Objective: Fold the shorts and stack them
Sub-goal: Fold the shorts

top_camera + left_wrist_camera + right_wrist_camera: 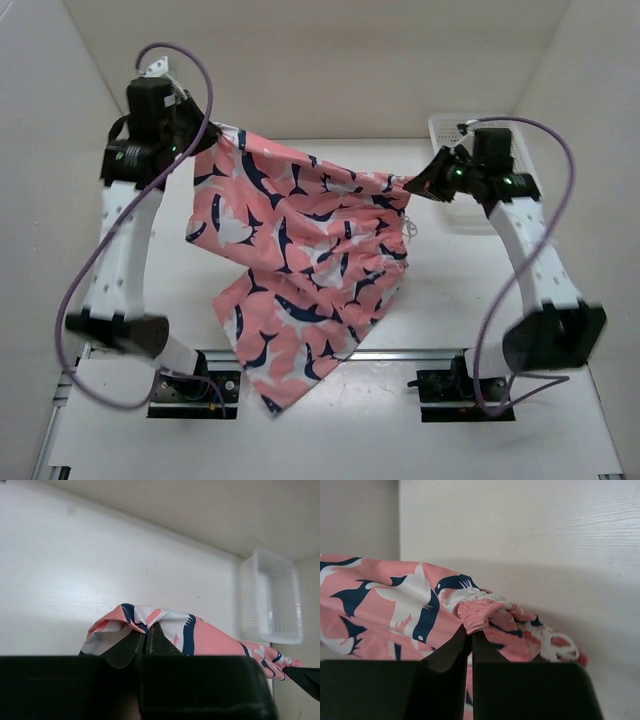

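Both sets of jaws are pinched tight on cloth, no gap showing. The left gripper [146, 639] has a bunched edge of the shorts [300, 250], and the right gripper [470, 634] has what looks like the gathered elastic waistband, w/ a bit of white cord dangling just beside its tips.

The shorts are strung between the two hands and sag below them in a big loose drape. The low corner trails toward the arm bases, prob touching the table [480, 300], but I can't tell for sure.

Handling-wise, imo it's thin, light, totally floppy fabric. It won't hold a shape and swings and creases w/ any move, but nothing's fragile. It could be a bit slick, so a tiny pinch might slip. The best spots to grab are the waistband ends or hem corners, where the cloth is thicker. Mid-panel grabs would just bunch it up.

Under the hands the table is plain white, flat and smooth, w/ decent room to lay the shorts out. Just past the right hand sits a white mesh basket [272, 597], so watch that side. Beyond both hands and off to the sides are pale walls [330, 60], so swing room is tight.
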`<state>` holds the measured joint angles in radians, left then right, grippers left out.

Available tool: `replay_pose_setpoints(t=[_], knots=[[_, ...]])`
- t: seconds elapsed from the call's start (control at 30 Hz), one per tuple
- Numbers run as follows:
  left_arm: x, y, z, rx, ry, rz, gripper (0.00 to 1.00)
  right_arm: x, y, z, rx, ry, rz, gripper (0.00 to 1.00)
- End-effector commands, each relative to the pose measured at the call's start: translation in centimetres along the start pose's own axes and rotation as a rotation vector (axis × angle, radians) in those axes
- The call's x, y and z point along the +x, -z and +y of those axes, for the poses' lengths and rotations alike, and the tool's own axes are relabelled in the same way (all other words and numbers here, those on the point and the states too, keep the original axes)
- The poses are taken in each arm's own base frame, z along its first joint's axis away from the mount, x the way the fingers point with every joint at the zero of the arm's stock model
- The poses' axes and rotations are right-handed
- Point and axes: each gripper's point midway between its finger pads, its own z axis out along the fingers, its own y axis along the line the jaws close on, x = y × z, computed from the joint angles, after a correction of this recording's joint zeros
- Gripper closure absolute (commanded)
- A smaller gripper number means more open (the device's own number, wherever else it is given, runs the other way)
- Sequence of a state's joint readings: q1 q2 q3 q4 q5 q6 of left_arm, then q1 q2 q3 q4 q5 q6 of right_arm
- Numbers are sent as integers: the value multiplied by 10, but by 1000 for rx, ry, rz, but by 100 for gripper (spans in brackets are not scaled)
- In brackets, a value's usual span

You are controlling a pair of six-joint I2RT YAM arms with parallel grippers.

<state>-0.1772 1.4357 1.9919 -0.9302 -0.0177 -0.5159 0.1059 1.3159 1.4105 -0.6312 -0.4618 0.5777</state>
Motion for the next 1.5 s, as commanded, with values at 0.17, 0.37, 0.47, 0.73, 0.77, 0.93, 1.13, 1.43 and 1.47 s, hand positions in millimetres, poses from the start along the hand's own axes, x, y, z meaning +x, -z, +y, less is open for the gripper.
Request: replay_pose_setpoints(t=[0.17, 0.37, 0.47, 0.73, 0.77, 0.93, 1.13, 1.43, 1.47], knots=[[22, -134, 67, -150, 51, 128, 90, -49, -125, -78, 166, -13, 41, 100], [19, -183, 85, -156, 59, 145, 90, -81, -180, -97, 164, -40, 64, 100], [27, -186, 82, -131, 65, 178, 90, -83, -187, -102, 156, -33, 98, 100], [92, -91, 87, -185, 104, 296, 90, -37, -139, -107, 211, -25, 117, 100], [102, -80, 83, -175, 112, 313, 90, -24, -130, -109, 217, -31, 127, 100], [183, -21, 79, -107, 172, 481, 90, 28, -102, -144, 321, -39, 190, 100], [268, 28, 102, -139, 206, 627, 90, 70, -65, -173, 469, -70, 176, 100], [342, 58, 124, -243, 270, 771, 51, 145, -16, -192, 537, -113, 176, 68], [345, 60, 125, -245, 270, 773, 37, 152, -16, -191, 524, -101, 195, 62]])
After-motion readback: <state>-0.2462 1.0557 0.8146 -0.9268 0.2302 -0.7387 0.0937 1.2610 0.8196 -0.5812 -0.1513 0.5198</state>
